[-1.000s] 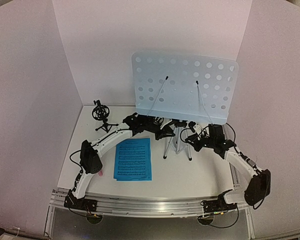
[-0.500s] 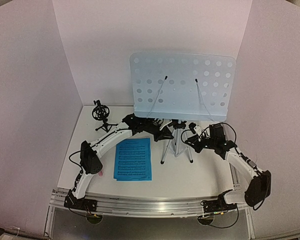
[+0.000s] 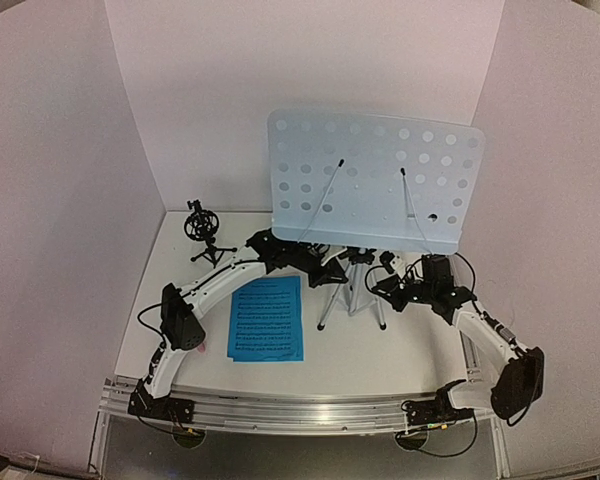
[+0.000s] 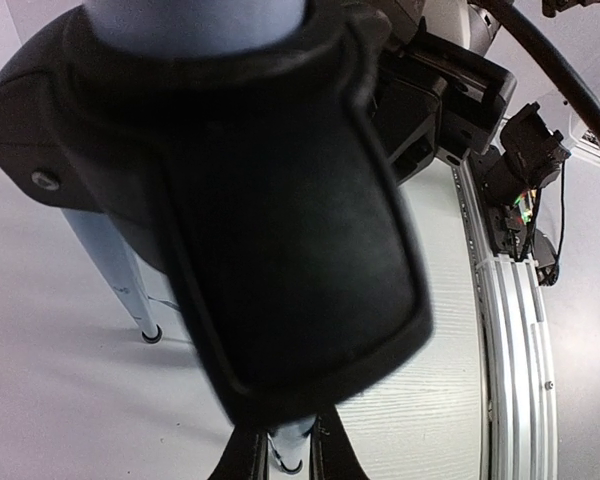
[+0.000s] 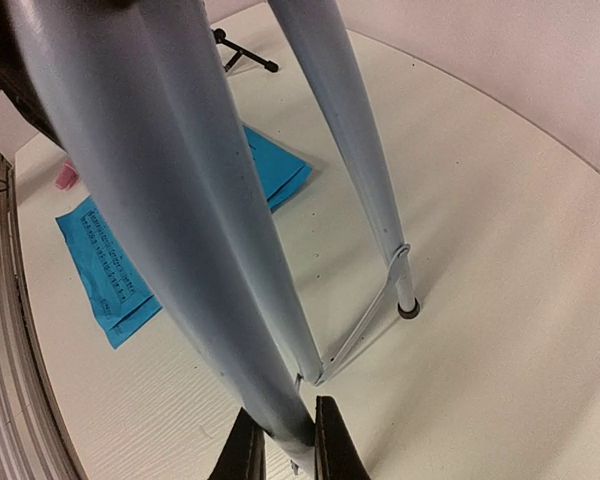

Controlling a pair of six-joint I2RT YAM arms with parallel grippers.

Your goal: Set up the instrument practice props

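— Stand's desk has swung right and tilted since a second ago. Both arms are positioning the music stand (image 3: pixel 375 178), mid-table.
— Grips?
— Left gripper (image 4: pixel 288 455) and right gripper (image 5: pixel 283 445) each pinch one of its silver legs (image 5: pixel 180 200).
— Next?
— Probably settle the feet flat and release, then fetch the blue sheets (image 3: pixel 267 318), near left. Mic holder (image 3: pixel 202 228) stands far left, out of the way; pink microphone (image 5: pixel 66 177) lies left of the sheets.

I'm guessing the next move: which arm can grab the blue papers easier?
Probably left: the blue music sheets lie beside the left arm; the right gripper sits across the tripod.
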